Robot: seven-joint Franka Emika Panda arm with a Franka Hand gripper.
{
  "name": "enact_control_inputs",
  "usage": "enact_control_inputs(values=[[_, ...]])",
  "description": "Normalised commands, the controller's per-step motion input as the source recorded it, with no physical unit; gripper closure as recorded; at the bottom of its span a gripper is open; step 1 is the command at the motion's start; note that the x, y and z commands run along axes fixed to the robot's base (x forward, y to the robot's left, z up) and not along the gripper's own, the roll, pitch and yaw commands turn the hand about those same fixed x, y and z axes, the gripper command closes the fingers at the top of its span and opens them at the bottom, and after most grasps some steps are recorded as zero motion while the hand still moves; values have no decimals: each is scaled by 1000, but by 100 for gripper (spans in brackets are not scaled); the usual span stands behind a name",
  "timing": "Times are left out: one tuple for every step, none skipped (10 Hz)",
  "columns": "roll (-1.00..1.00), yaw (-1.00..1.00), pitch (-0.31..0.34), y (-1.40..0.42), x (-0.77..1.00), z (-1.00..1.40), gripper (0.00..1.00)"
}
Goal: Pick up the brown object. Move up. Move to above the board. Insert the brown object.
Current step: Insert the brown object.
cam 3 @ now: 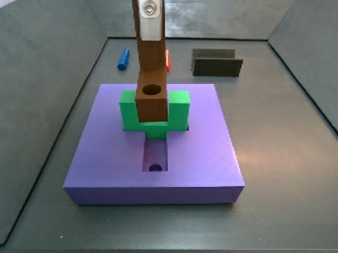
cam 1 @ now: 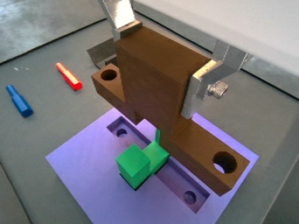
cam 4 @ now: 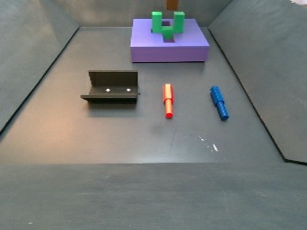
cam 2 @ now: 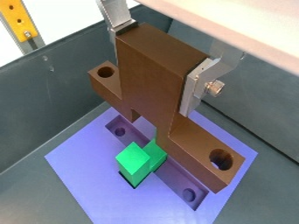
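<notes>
- One gripper (cam 1: 165, 63) clamps the brown object (cam 1: 163, 96), frame centre, above the board (cam 1: 87, 162).
- Slight misalignment could jam it against the green block (cam 1: 139, 164).

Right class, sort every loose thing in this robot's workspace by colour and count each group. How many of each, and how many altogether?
Brown: 1, the brown object, held in the gripper above the board
Purple: 1, the board
Green: 1, the U-shaped block on the board
Red: 1, the pen
Blue: 1, the pen
Dark grey: 1, the fixture
Total: 6
</notes>
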Motion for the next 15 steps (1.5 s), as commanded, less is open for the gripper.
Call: enact_control_inputs(values=[[96, 57, 0, 43, 0, -183, 100], [246, 160, 73, -129, 223, -457, 100], [181, 49, 73, -69, 291, -563, 100], [111, 0, 59, -103, 174, -594, 100], [104, 0, 69, -146, 129, -617, 100], [86, -14, 71, -57, 66, -483, 100], [4, -100, 64, 34, 0, -197, 100], [0, 0, 54, 109, 14, -166, 100], [0, 0, 51, 109, 26, -157, 100], [0, 0, 47, 131, 0, -154, 100], [-3, 0, -3, 0, 0, -249, 100], [-13, 0, -26, -20, 0, -309, 100], [-43, 0, -59, -37, -3, -391, 100], [-79, 0, -67, -23, -40, -369, 100], [-107, 0, -44, 0, 0, -303, 100]])
